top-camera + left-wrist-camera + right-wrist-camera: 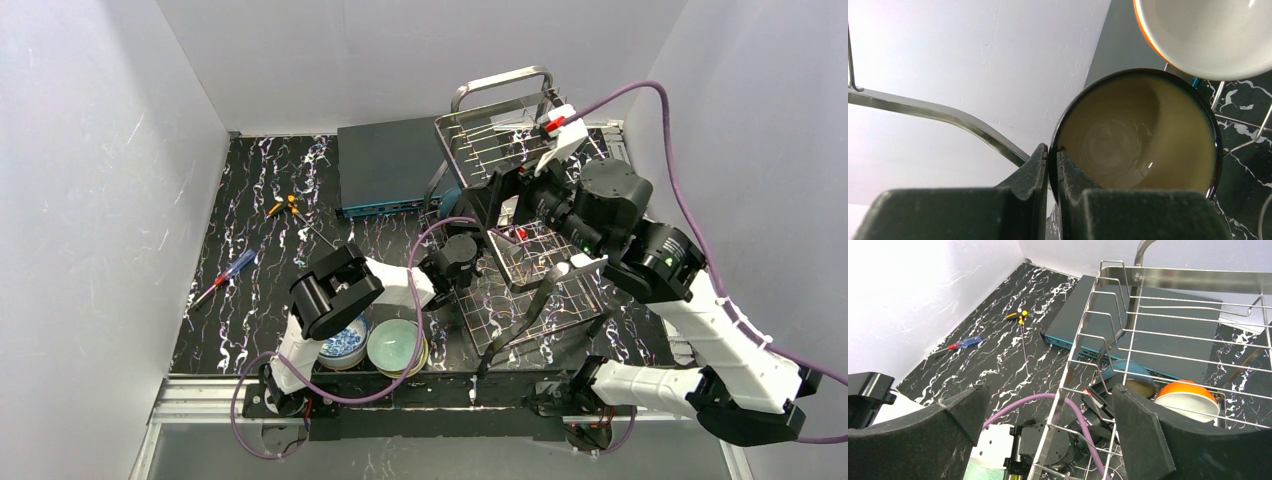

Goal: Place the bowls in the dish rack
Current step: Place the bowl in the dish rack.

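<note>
Gripping beige bowl (1138, 135), left pincer (1052, 152); white bowl (1208, 35) beside; two inside dish rack (1168, 277); right pincer (1050, 395) agape.

Both arms reach forward. The left arm (335, 292) is folded low, elbow raised near its base, forearm stretched forward and right. The left tool (1053, 151) is pinched tight, fingers almost meeting on the rim of the beige bowl (1138, 135). The right arm (705, 325) climbs from its base and leans forward-left, wrist held high. The right tool (1048, 395) is spread wide, gripping nothing, angled downward.
</note>
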Available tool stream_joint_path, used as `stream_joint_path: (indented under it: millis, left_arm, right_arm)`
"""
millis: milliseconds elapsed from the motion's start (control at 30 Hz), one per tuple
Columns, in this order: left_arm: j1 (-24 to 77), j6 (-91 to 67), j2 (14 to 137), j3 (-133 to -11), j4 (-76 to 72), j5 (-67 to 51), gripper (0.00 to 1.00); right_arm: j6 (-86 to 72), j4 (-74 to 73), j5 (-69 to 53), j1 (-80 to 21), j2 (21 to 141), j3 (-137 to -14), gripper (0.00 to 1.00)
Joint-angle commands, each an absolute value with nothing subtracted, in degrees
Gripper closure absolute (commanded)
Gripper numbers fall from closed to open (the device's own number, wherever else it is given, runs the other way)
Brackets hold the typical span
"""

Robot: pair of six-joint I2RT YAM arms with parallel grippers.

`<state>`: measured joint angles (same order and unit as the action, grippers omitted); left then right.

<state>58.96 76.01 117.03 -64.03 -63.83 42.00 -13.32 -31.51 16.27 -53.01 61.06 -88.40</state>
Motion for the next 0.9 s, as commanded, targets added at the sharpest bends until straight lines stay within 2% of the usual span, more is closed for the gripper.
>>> stream_joint_path:
  millis: [0, 867]
  left_arm:
    - [59.23, 76.94, 117.55, -62.76, -67.16, 46.08, 1.0]
    - [65.5, 75.87, 118.19, -62.03, -69.5, 51.32, 1.0]
  right_arm:
    - [-12.96, -27.18, 15.91, -53.25, 59.1, -89.31, 0.01]
    - [-13.47, -26.82, 16.0, -53.21, 57.94, -88.31, 0.01]
